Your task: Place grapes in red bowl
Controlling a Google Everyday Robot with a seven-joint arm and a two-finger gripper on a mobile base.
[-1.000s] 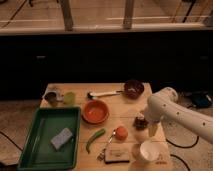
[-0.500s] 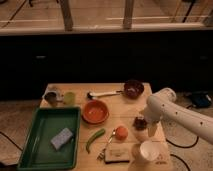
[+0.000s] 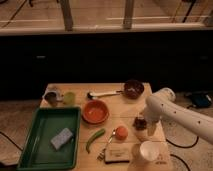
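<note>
The grapes (image 3: 139, 123) are a small dark reddish-purple cluster on the wooden table (image 3: 115, 105), right of the round orange fruit (image 3: 121, 132). The red bowl (image 3: 95, 111) sits left of them, near the table's middle, with nothing visible in it. My white arm reaches in from the right, and the gripper (image 3: 142, 127) hangs down right at the grapes, covering part of them. One of its tips is visible beside the cluster.
A green tray (image 3: 35, 142) holding a grey sponge (image 3: 62, 138) lies at the left. A dark brown bowl (image 3: 133, 89), a white-handled brush (image 3: 104, 93), two cups (image 3: 61, 97), a green pepper (image 3: 95, 139), a white cup (image 3: 150, 150) and a flat packet (image 3: 118, 154) surround the bowl.
</note>
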